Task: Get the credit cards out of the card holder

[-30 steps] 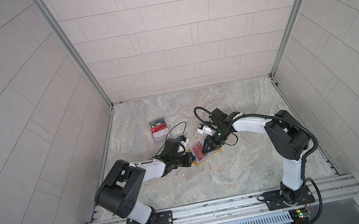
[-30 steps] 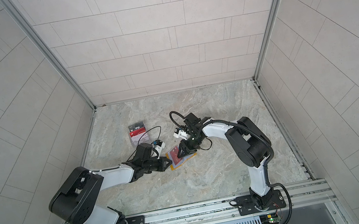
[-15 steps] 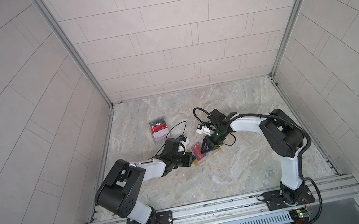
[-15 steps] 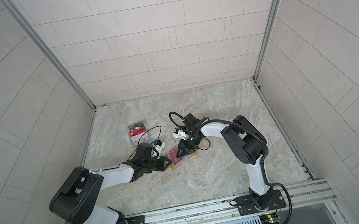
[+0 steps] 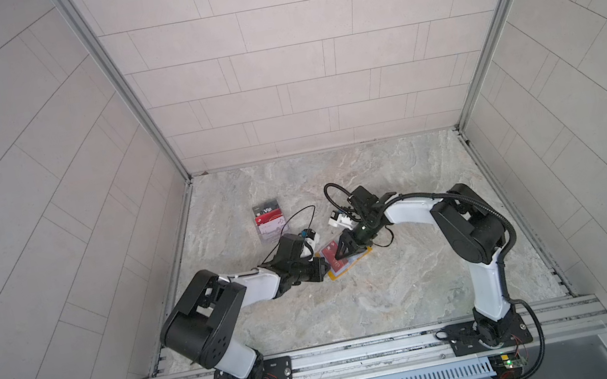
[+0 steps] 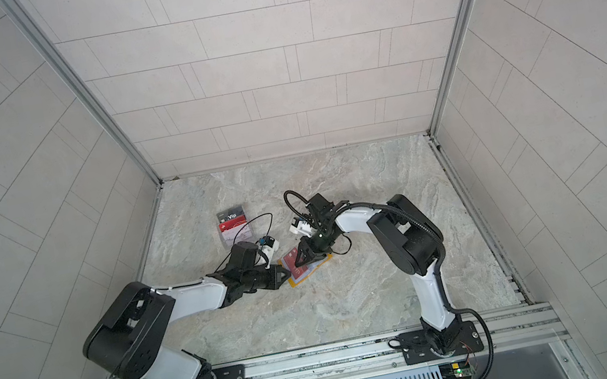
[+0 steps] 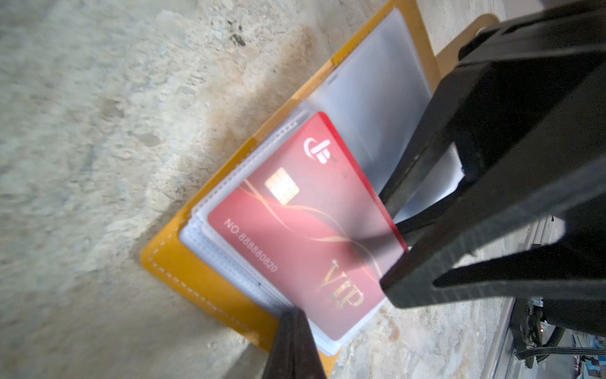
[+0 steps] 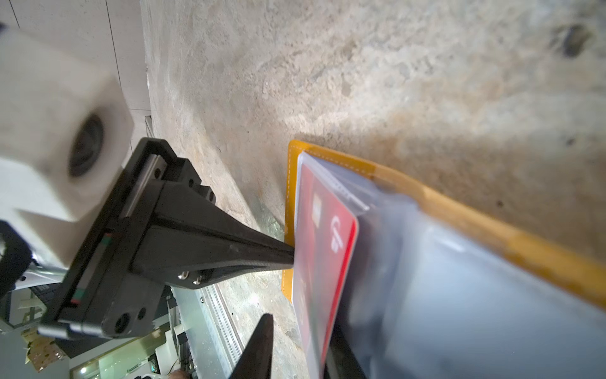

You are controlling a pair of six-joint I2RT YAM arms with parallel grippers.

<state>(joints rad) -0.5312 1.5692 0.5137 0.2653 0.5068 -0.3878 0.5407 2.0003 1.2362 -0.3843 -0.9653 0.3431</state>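
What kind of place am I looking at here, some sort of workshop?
Most likely a robotics lab test booth: a left arm and a right arm are bolted to an aluminium rail at the edge of a marble-look tabletop boxed in by plain tiled walls, working on a yellow card holder.

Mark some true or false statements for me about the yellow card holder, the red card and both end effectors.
1. The mustard-yellow booklet-style card holder lies open on the marble-patterned tabletop. True.
2. The red plastic card lettered VIP lies loose on the tabletop. False: it sits in the holder.
3. The left end effector is wide open. False: it is shut, its tip at the holder's edge.
4. The right end effector straddles the red card's edge. True.
5. A clear tiered stand showing cards sits farther back on the tabletop. True.
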